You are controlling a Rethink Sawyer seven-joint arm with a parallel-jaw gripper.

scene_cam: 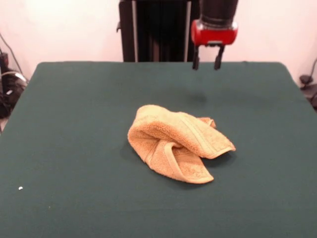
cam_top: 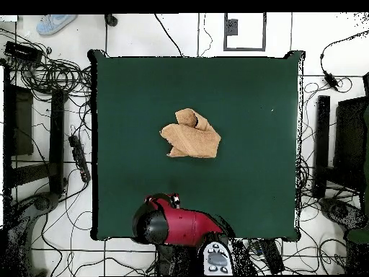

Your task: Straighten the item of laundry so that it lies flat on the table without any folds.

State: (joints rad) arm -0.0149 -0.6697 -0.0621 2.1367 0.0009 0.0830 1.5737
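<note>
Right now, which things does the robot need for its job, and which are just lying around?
For the job:
- crumpled orange-tan terry towel
- dark green cloth-covered table
- black two-fingered pincer, open

Just lying about:
- tangled black cables on the floor
- pale shoe

I see bare green table on every side of the crumpled towel (the only obstacle on it), so approach is free; my gripper hangs well apart, above the far edge.

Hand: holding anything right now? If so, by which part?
Nothing held. The hand is open and raised over the far part of the table, well apart from the crumpled towel, which lies untouched mid-table.
</note>
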